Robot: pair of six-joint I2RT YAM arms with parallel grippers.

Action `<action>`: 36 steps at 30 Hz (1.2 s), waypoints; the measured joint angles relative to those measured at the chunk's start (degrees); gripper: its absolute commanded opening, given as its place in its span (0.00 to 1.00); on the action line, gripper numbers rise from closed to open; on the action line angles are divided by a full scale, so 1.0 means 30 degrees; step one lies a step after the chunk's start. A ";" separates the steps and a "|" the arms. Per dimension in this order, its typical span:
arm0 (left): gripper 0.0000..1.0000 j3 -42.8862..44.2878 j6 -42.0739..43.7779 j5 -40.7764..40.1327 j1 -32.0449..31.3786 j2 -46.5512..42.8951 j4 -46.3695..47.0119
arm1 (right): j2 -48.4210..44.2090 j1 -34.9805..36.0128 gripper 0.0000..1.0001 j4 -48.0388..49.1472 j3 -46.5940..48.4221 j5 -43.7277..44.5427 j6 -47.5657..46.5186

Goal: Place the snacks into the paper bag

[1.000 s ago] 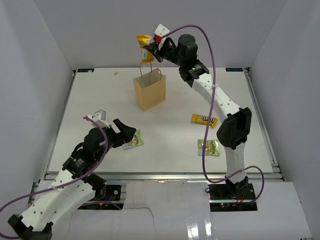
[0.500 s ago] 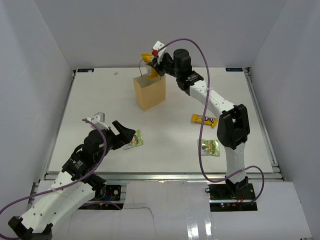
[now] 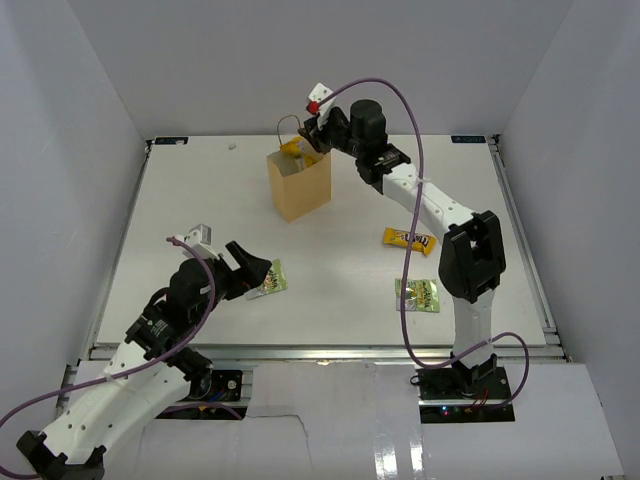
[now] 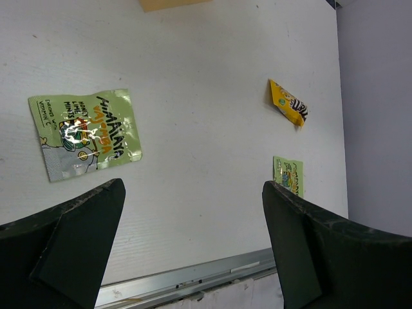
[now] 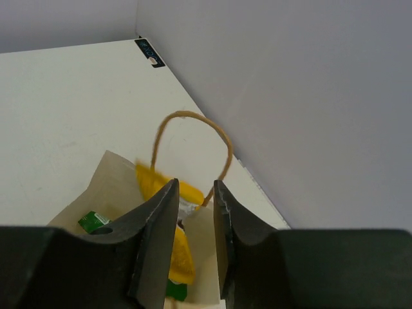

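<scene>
The right gripper (image 3: pixel 308 138) hangs over the mouth of the paper bag (image 3: pixel 300 190), jaws a narrow gap apart. A yellow packet (image 5: pixel 182 254) sits just under them inside the opening, above a bagged green packet (image 5: pixel 95 221). Whether they grip it cannot be told, though a release here should drop it in. The left gripper (image 3: pixel 248 268), spread wide and empty, hovers by a loose green packet (image 4: pixel 84 132), probably its next pick.

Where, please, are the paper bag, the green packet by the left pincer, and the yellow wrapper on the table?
paper bag (image 3: pixel 300 190), top external view, front face.
green packet (image 4: pixel 84 134), left wrist view, printed middle.
yellow wrapper (image 3: pixel 409 239), top external view, its middle.
</scene>
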 measured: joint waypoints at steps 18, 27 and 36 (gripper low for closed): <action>0.90 0.0583 0.0809 0.0007 0.0000 0.6105 -0.0918 | -0.5064 -0.2025 0.87 -0.3279 -0.1457 -0.3373 0.0801; 0.90 0.2907 0.1814 -0.1115 0.0007 1.3296 -0.1486 | -1.3049 -0.5625 0.87 -0.7053 -1.3865 -0.6921 -0.1086; 0.90 0.3570 0.3723 -0.0503 0.2149 1.7005 -0.0102 | -1.5336 -0.5931 0.87 -0.9355 -1.9555 -0.7584 -0.1530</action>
